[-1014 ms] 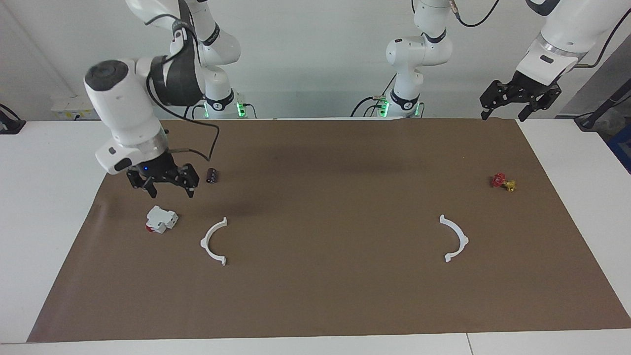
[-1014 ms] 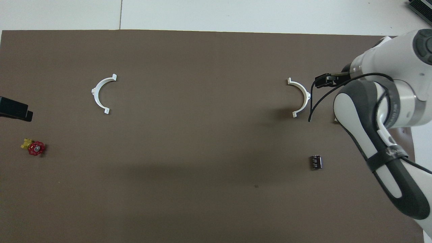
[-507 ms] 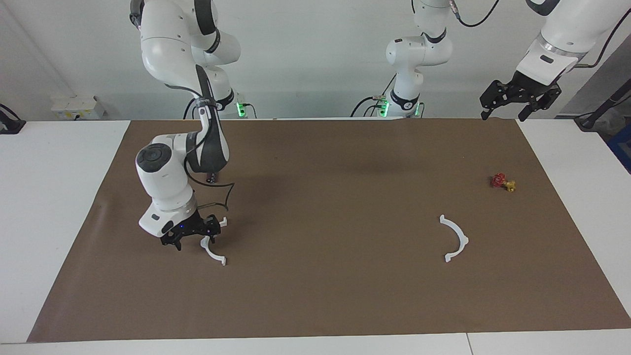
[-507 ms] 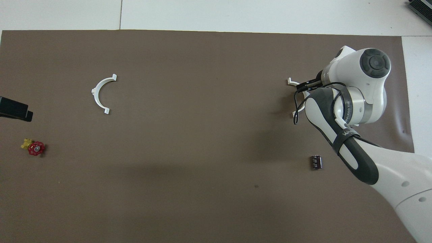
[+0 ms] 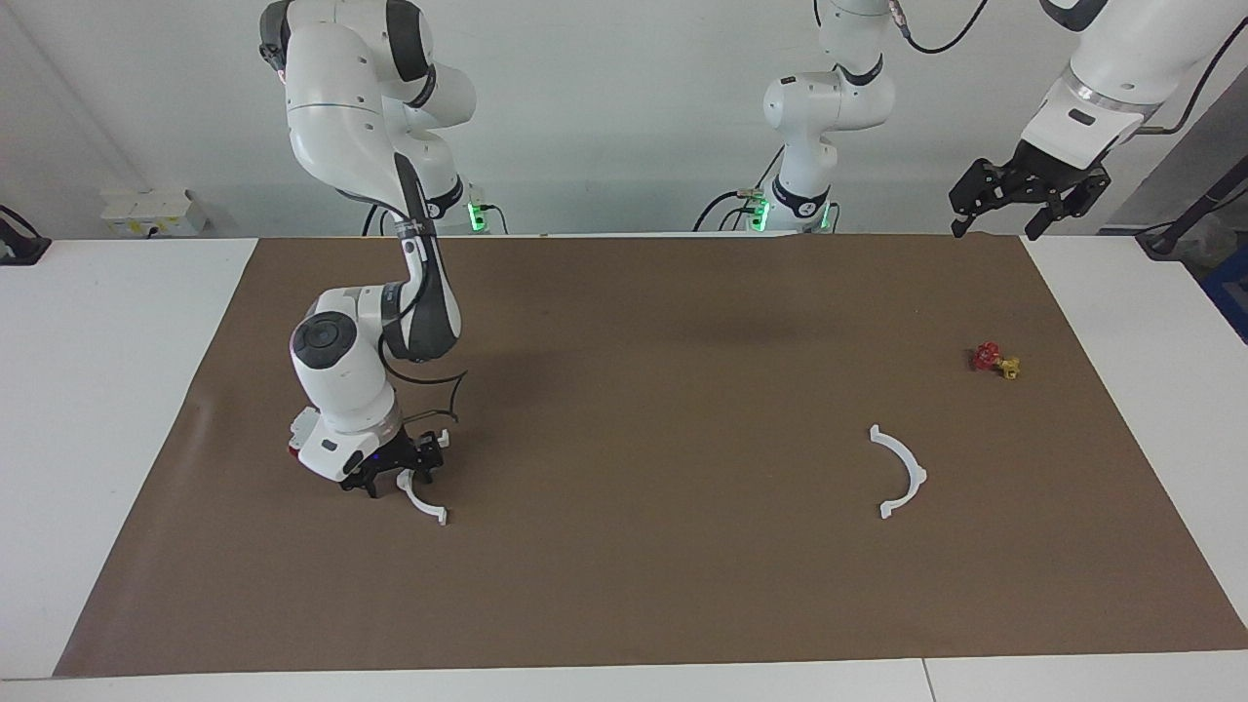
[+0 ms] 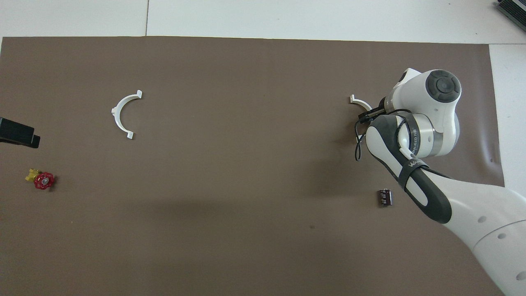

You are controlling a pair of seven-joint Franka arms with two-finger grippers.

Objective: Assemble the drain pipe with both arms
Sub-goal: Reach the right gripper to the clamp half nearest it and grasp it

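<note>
The drain pipe lies as two white half-rings on the brown mat (image 5: 634, 585). One half-ring (image 5: 426, 507) is toward the right arm's end; in the overhead view only its two tips show. My right gripper (image 5: 395, 480) is low at this half-ring's mid-arc, fingers spread astride it; it also shows in the overhead view (image 6: 365, 117). The other half-ring (image 5: 907, 470) lies alone toward the left arm's end and shows in the overhead view too (image 6: 119, 113). My left gripper (image 5: 1009, 219) waits raised and open over the mat's side edge at the left arm's end; its tip shows in the overhead view (image 6: 18, 135).
A blocky white part with a red end (image 5: 296, 434) peeks out beside the right wrist. A small dark cylinder (image 6: 385, 197) lies nearer the robots than the right gripper. A red and yellow valve (image 5: 994, 361) sits near the left arm's end.
My right arm came almost straight down from above the nearby half-ring, low onto its mid-arc. The left arm has not moved.
</note>
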